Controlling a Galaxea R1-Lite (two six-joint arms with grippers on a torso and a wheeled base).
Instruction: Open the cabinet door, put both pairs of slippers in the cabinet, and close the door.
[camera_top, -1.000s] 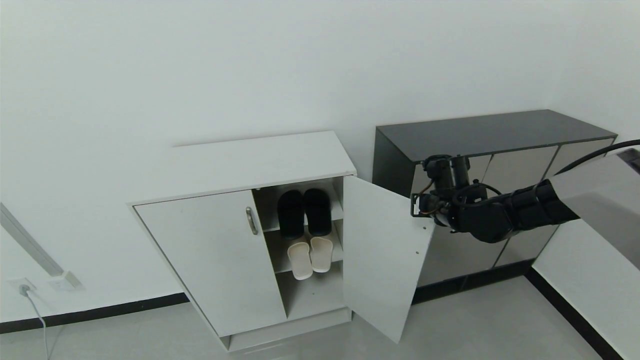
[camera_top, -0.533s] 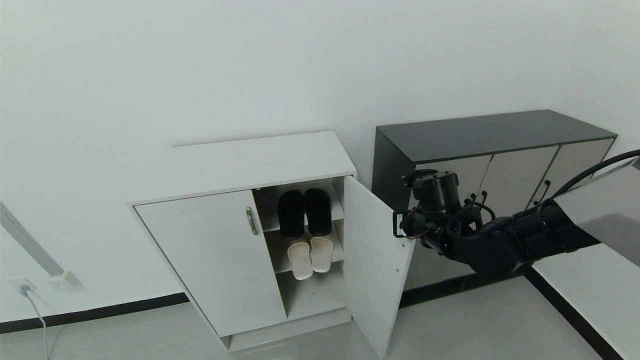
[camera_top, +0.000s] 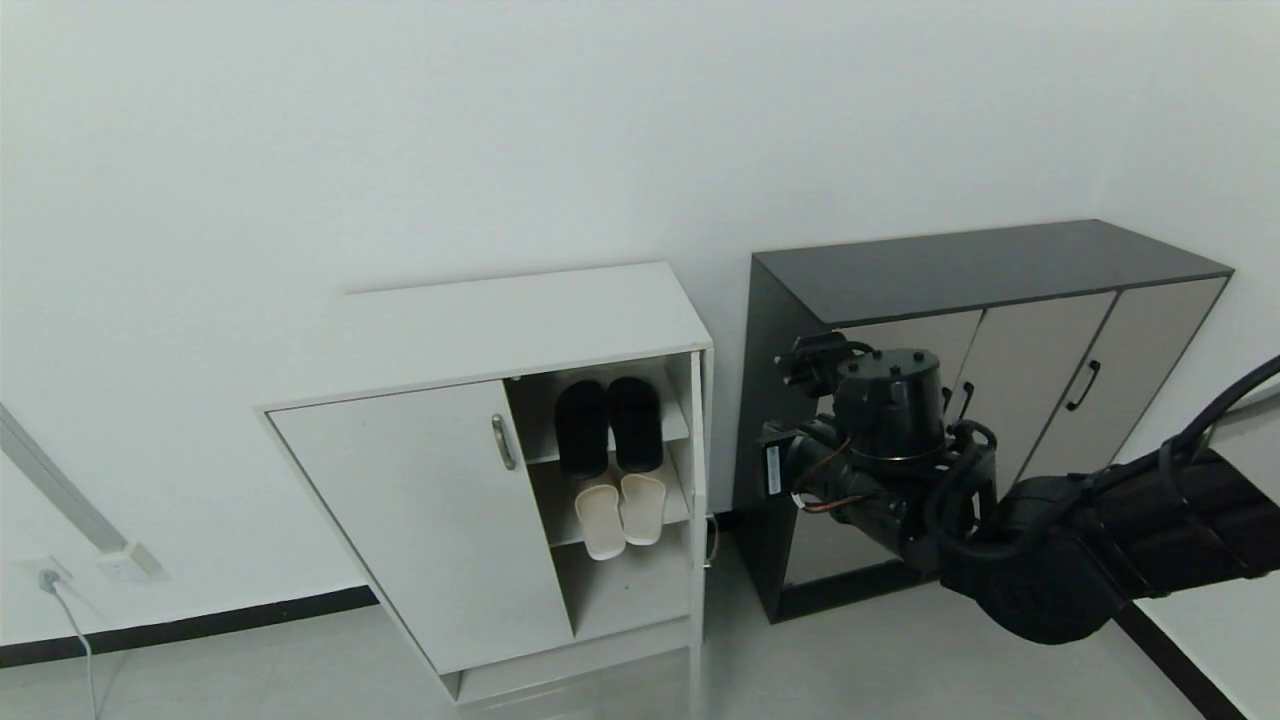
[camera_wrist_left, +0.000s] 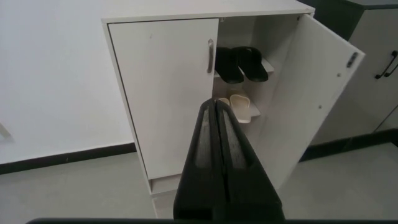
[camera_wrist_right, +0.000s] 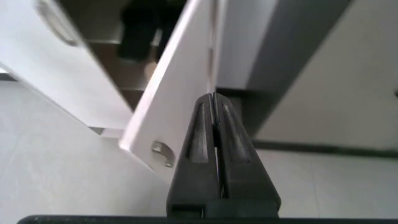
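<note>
The white cabinet (camera_top: 500, 330) has its left door shut and its right door (camera_top: 697, 480) standing out edge-on toward me. Black slippers (camera_top: 610, 425) lie on the top shelf and white slippers (camera_top: 620, 510) on the shelf below. My right arm (camera_top: 890, 440) is just right of the open door, on its outer side. In the right wrist view my right gripper (camera_wrist_right: 214, 102) is shut, its tip at the door (camera_wrist_right: 180, 87) above the handle (camera_wrist_right: 163, 152). My left gripper (camera_wrist_left: 216, 112) is shut and empty, in front of the cabinet (camera_wrist_left: 168, 68).
A dark cabinet (camera_top: 980, 260) with grey doors stands against the wall right of the white one, close behind my right arm. A white wall runs along the right. Bare floor (camera_top: 250, 670) lies in front. A wall socket with a cable (camera_top: 45, 578) is at far left.
The right door has swung from wide open to about edge-on, toward closing. My right arm has moved left and slightly higher with it, staying at its outer face.
</note>
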